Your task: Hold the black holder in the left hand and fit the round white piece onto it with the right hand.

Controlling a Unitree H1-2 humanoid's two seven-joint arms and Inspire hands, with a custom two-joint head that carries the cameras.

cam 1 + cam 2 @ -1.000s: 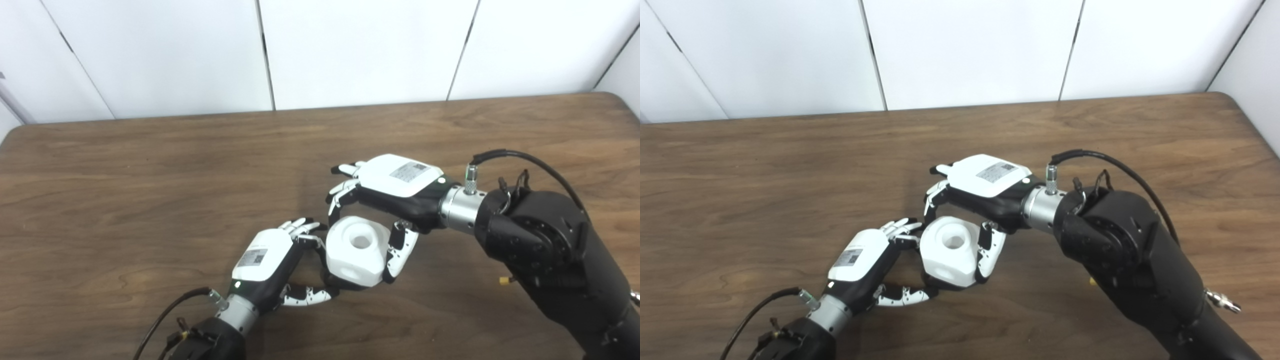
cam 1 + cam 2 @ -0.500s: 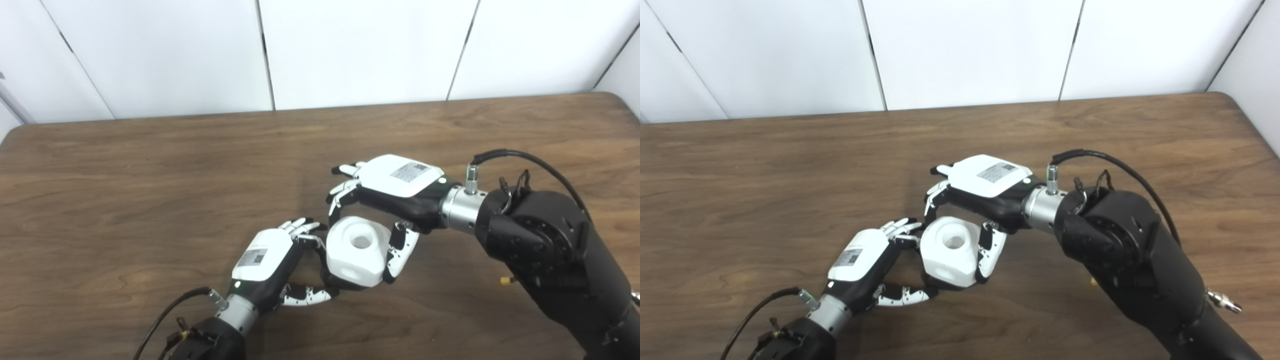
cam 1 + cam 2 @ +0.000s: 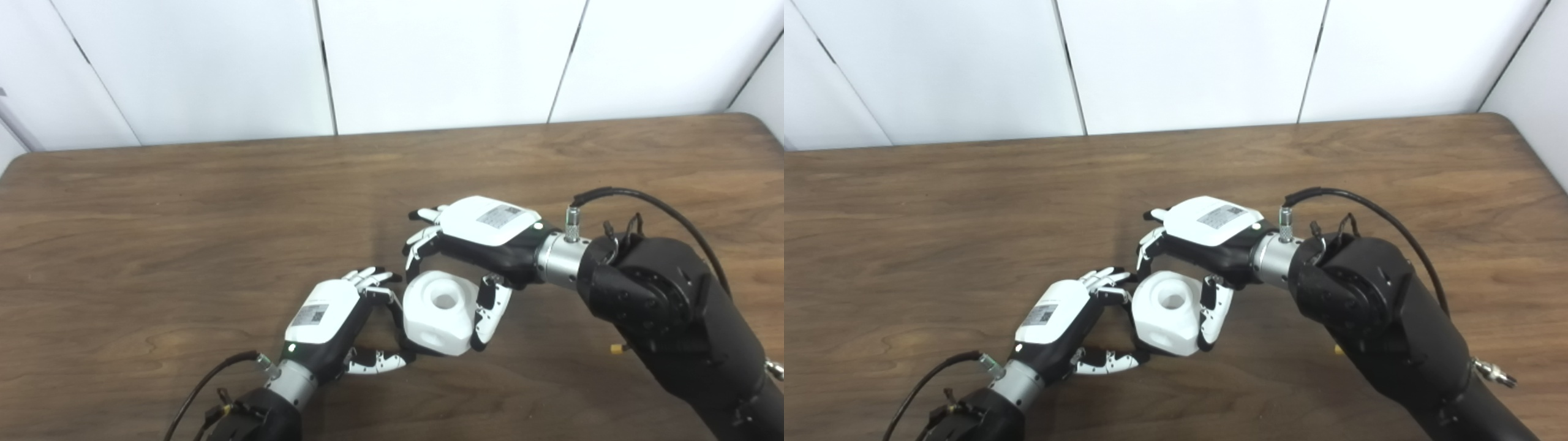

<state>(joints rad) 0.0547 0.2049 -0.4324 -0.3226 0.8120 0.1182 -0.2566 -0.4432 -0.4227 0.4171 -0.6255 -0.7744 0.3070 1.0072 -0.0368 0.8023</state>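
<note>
Sitting between both hands' fingers [image 3: 416,248]: white piece [image 3: 438,311]

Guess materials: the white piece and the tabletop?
White piece: looks like matte moulded or printed plastic; evenly white, faceted, soft shading with no glare, a round hole on top. Table: wood or wood-look laminate; dark brown grain streaks with a faint sheen. Which of the two, the pictures leave open.

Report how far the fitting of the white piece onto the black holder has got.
Done: the left robot hand grips the black holder, mostly hidden. In hand: the right robot hand grips the round white piece, which sits on top of the holder. Left: whether it is fully seated cannot be seen; neither hand has released.
</note>
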